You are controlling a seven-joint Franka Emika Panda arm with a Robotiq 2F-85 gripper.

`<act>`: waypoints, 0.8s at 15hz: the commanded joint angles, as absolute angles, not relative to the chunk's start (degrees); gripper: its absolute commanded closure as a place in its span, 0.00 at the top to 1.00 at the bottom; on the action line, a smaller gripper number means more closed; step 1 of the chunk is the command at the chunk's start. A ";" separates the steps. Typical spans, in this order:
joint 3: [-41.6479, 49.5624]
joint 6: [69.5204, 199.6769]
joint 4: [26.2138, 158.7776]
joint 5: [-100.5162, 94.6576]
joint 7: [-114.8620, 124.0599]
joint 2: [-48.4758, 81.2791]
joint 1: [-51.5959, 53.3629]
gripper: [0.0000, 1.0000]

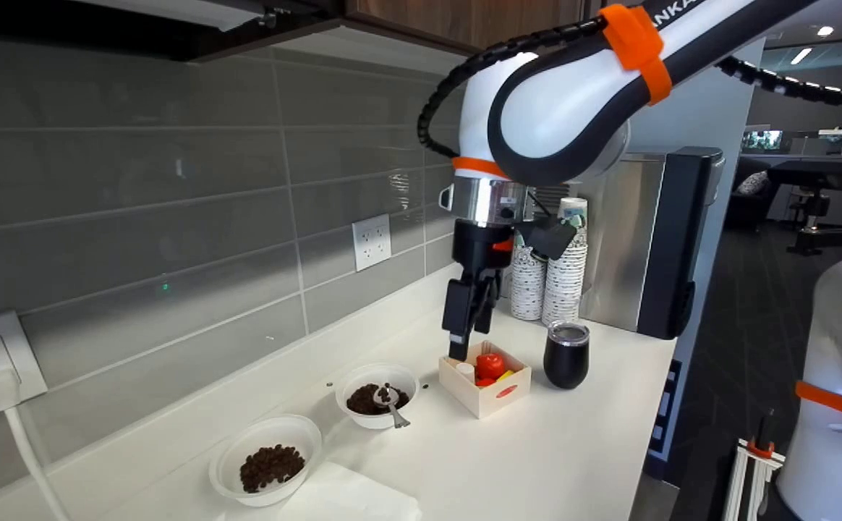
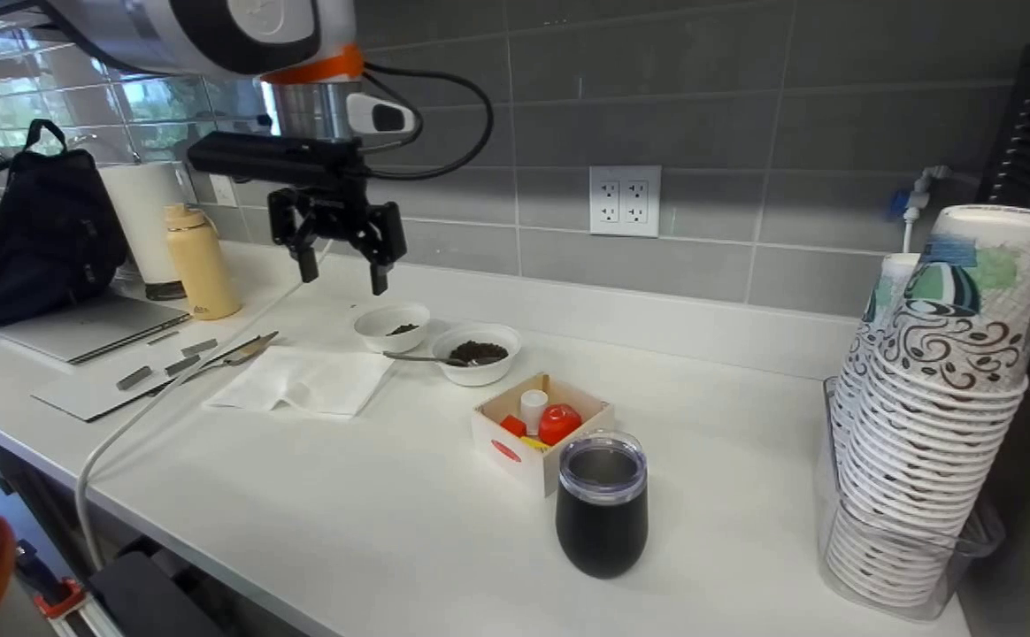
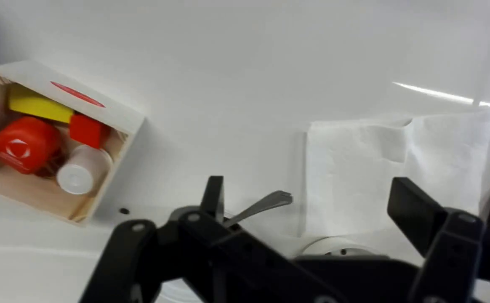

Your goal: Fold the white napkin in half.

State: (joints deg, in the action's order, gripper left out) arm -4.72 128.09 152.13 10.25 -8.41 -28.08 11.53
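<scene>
The white napkin lies flat on the countertop with a small raised crease in an exterior view (image 2: pixel 342 376). Only part of it shows in an exterior view (image 1: pixel 359 499), at the bottom edge. In the wrist view the napkin (image 3: pixel 350 176) is at the right, its lower part covered by my gripper. My gripper is open with nothing between its fingers, in both exterior views (image 1: pixel 470 340) (image 2: pixel 343 276) and in the wrist view (image 3: pixel 307 182). It hangs well above the countertop, and the fingers do not touch the napkin.
Two white bowls (image 1: pixel 222 474) (image 2: pixel 460 372) with dark contents stand beside the napkin; a spoon (image 2: pixel 418 357) rests in one. A wooden box (image 2: pixel 502 451) of toy pieces and a black tumbler (image 2: pixel 602 531) stand nearby. A fork (image 2: pixel 245 354) and a cable (image 2: pixel 139 420) lie beyond the napkin.
</scene>
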 commanded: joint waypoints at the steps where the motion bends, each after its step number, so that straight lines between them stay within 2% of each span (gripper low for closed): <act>1: -10.24 136.29 151.57 12.38 -4.43 -23.24 16.02 1.00; 7: -17.88 153.98 147.25 9.00 3.37 -6.75 17.86 1.00; 12: -19.18 160.16 142.96 5.99 6.58 6.05 18.32 1.00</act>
